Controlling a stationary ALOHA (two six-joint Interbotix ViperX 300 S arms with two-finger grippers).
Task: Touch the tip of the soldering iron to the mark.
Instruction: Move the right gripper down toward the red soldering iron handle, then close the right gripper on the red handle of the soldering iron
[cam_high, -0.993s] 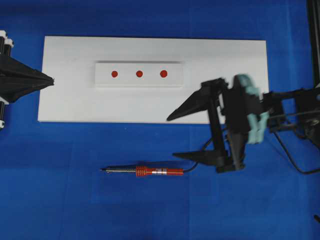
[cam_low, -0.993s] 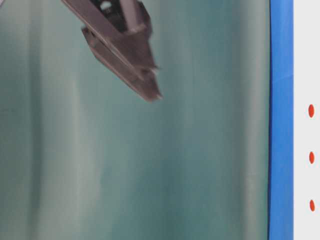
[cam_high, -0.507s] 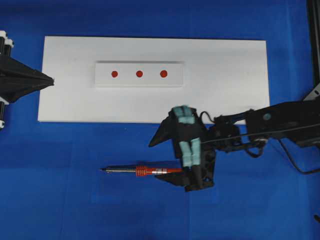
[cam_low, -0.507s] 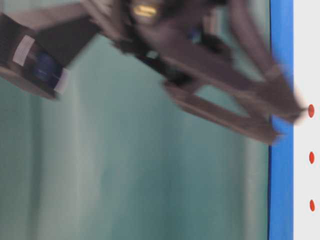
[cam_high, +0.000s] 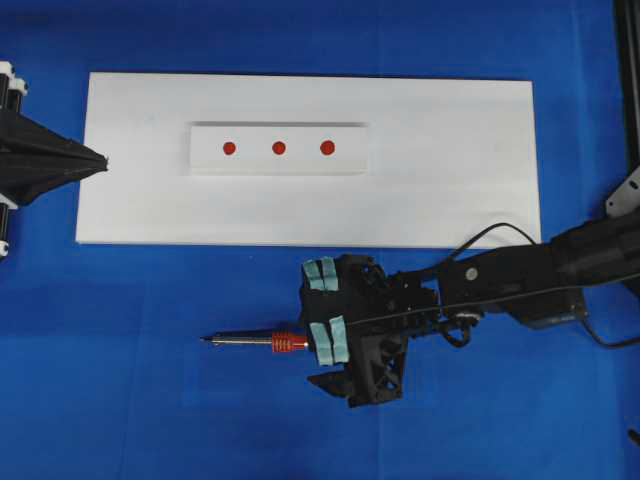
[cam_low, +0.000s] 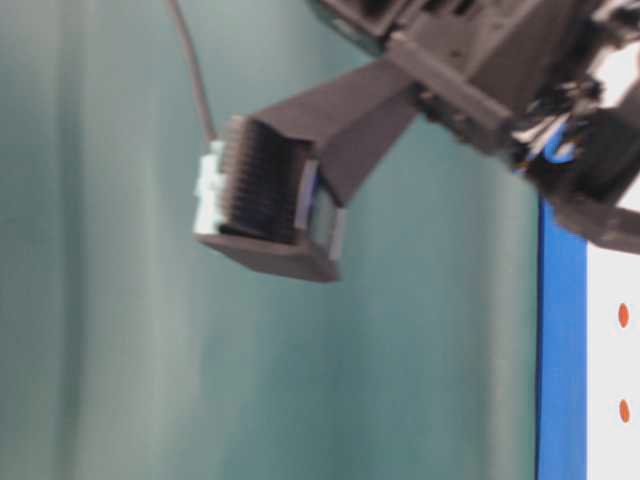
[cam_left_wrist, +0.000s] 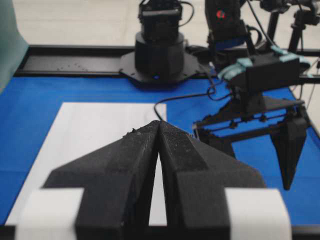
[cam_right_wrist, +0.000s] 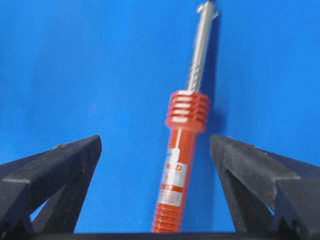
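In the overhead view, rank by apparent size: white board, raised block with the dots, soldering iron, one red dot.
1. White board, largest.
2. Raised block.
3. Soldering iron; its rear is hidden under the right gripper, so its full length is unsure.
4. Red dot, smallest.

Our arms are matte black throughout. The right gripper (cam_high: 322, 330) carries pale teal tape strips on its housing, and a thin black cable loops along the arm behind it. Its fingers (cam_right_wrist: 55, 172) are long, tapering black wedges. The left gripper (cam_left_wrist: 159, 131) has two wedge-shaped fingers with a finely grained black surface, each bearing a white tape band near its base. A round black base (cam_left_wrist: 160, 55) sits beyond, with cables around it.
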